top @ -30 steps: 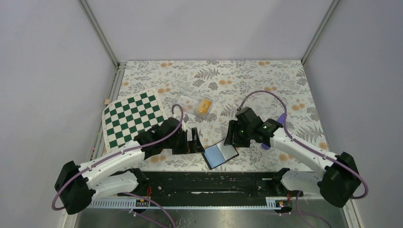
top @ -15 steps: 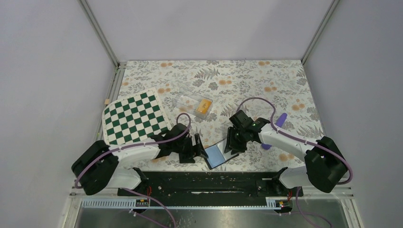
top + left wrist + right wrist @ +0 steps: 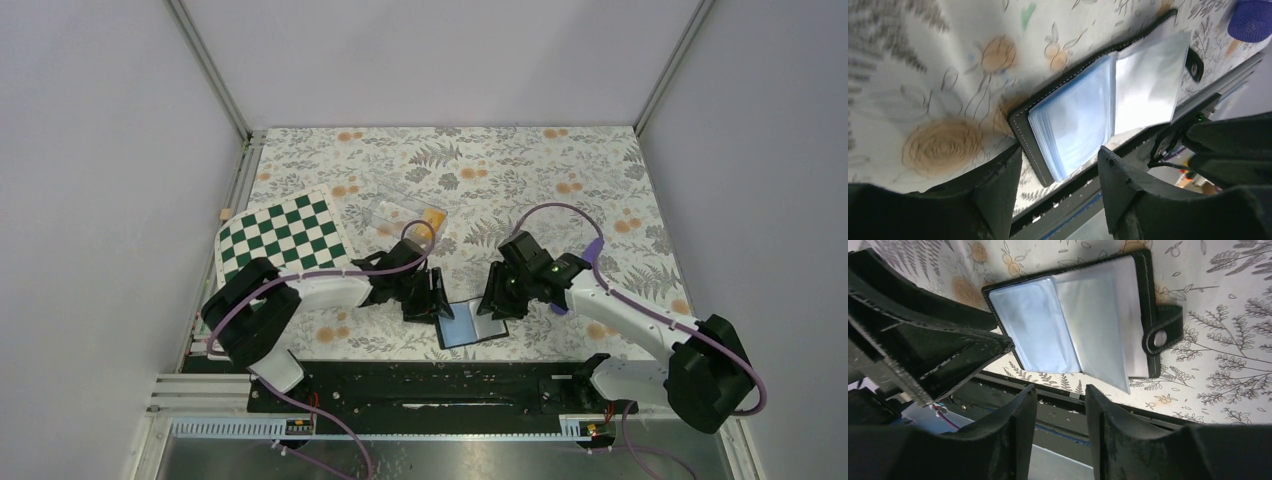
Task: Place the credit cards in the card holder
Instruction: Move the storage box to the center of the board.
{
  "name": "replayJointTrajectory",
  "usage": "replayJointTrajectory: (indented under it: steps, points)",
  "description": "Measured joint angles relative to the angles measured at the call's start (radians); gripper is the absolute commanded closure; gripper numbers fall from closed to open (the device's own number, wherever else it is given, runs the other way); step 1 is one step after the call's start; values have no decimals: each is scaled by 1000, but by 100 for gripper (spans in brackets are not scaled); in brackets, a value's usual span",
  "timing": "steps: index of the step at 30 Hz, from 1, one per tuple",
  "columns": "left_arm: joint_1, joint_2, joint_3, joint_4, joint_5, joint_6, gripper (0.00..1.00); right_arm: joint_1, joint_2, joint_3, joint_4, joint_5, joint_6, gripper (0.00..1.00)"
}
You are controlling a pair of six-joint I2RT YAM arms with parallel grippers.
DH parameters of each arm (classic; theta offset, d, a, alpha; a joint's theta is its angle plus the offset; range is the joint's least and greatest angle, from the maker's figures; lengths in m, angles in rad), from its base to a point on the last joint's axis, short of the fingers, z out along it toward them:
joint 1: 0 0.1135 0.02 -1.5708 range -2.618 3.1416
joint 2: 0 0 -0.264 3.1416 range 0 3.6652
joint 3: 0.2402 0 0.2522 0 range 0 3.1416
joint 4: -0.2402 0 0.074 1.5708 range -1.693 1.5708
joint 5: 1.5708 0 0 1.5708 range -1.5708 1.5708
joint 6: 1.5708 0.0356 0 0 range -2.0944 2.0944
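**yam_watcher:** Checked against a second back: found the left gripper (image 3: 438, 302) slid right and its shoulder swung in toward the middle, ending just beside the left edge of the card holder (image 3: 468, 326). Saw hardly any shift from the right gripper (image 3: 492, 305), parked at the holder's right edge.

**flatpack_fred:** Same here. Went big to small: floral table (image 3: 520, 170) first, then the green-and-white checkered mat (image 3: 280, 245) lying at its left, well apart from the holder. Then spotted the clear box (image 3: 395, 210) farther back, beyond the left gripper.

**yam_watcher:** And the pincers?

**flatpack_fred:** Looked released on both sides. From the left wrist, saw jaws parted with the holder's near corner showing in the gap, nothing clamped. From the right wrist, same deal: jaws apart, nothing held between them.

**yam_watcher:** Found the holder lying open and flat near the table's front edge, between the two grippers. Caught a bit of the purple cylinder (image 3: 592, 250) peeking out behind the right arm. Saw just one orange credit card (image 3: 433, 217), sitting inside the clear box at its right end. Noticed the holder's pale blue pockets (image 3: 1033, 325) facing up and the little snap tab (image 3: 1165, 332) splayed out on the cloth.
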Motion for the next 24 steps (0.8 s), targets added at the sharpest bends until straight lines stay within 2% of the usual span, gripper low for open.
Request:
replayJointTrajectory:
  steps: [4, 9, 13, 16, 19, 24]
  points:
    - [0, 81, 112, -59, -14, 82, 42, -37, -40, 0, -11, 3, -12, 39]
    - [0, 125, 191, -119, -29, 154, 34, -55, -43, 26, -61, 24, -53, 27]
    - [5, 93, 201, -177, -70, 201, 30, -56, 26, 122, -88, 29, -90, 23]
    - [29, -2, 190, -219, -109, 229, 28, -56, 126, 235, -98, 25, -111, 23]
    - [83, -160, 165, -248, -145, 251, 27, -56, 250, 366, -96, 16, -122, 23]
    - [223, -421, 123, -270, -172, 277, 24, -56, 469, 589, -95, -16, -128, 24]
